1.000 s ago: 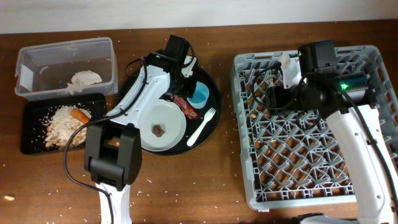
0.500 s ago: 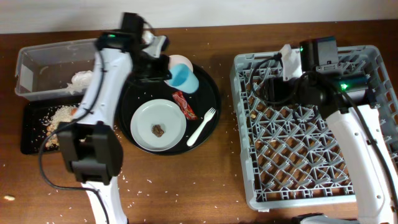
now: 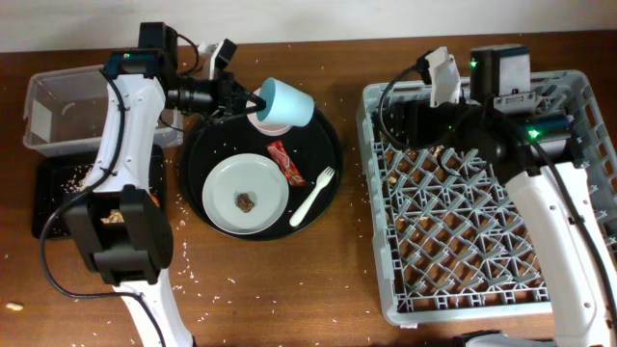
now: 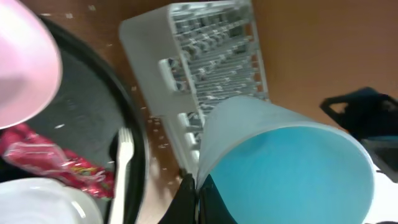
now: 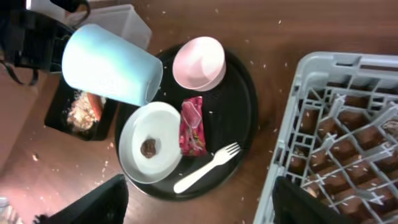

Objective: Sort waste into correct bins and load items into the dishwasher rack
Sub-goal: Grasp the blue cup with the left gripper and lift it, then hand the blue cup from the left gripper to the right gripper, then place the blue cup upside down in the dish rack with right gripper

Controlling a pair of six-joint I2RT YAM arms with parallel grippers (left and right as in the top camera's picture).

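On tray (image 3: 331, 145)'s near side, plate (image 3: 258, 183) is carrying chunk (image 3: 246, 201), with fork (image 3: 313, 196) lying to its right. Wrapper (image 3: 287, 162) is sitting mid-tray. At the far edge, bowl (image 5: 199, 62) is resting. Left gripper (image 3: 253, 100) is pinching cup (image 3: 286, 103) by its rim, tipped sideways above the bowl, likely bound for rack (image 3: 482, 193) right of the tray. Right gripper (image 5: 202, 204) is hovering there, jaws wide and empty, probably for a handoff.

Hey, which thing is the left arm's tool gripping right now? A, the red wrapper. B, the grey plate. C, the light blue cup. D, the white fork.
C: the left tool pinches the rim of the light blue cup, which is tilted on its side, while the fork, wrapper and plate lie ungripped on the round black tray.
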